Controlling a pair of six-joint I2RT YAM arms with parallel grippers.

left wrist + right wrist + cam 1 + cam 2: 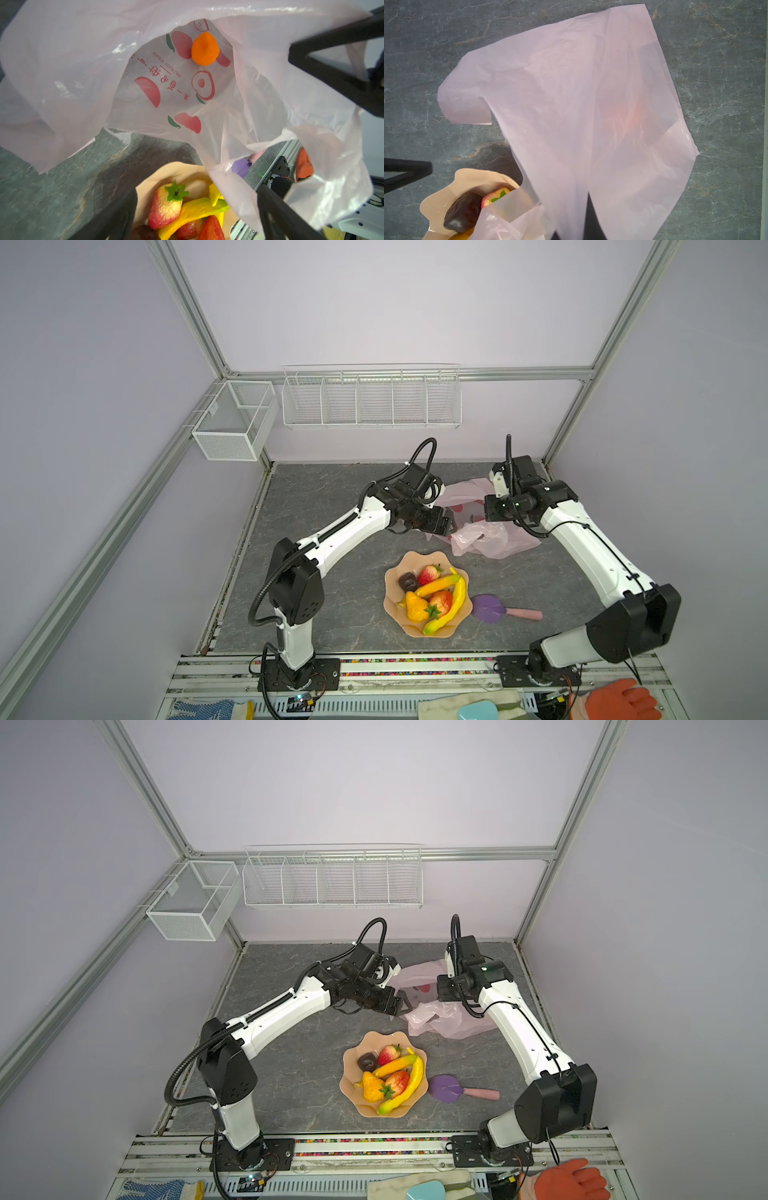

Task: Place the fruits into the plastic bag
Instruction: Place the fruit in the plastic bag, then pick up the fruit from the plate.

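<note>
The plastic bag [490, 539] [446, 1021] lies at the back right of the table, its mouth lifted. My right gripper [492, 512] [573, 228] is shut on the bag's edge and holds it up. My left gripper [451, 526] [195, 191] stands open at the mouth with nothing between its fingers. An orange tangerine [205, 48] rests deep inside the bag. The other fruits lie in the peach bowl [415, 558]: two yellow bananas [457, 601], two strawberries [429, 574], a pear [417, 608] and a dark round fruit [408, 582].
A purple paddle with a pink handle [492, 608] lies right of the bowl. Wire baskets [370, 400] hang on the back wall and a mesh one [235, 420] on the left wall. An orange glove [619, 699] sits past the front rail.
</note>
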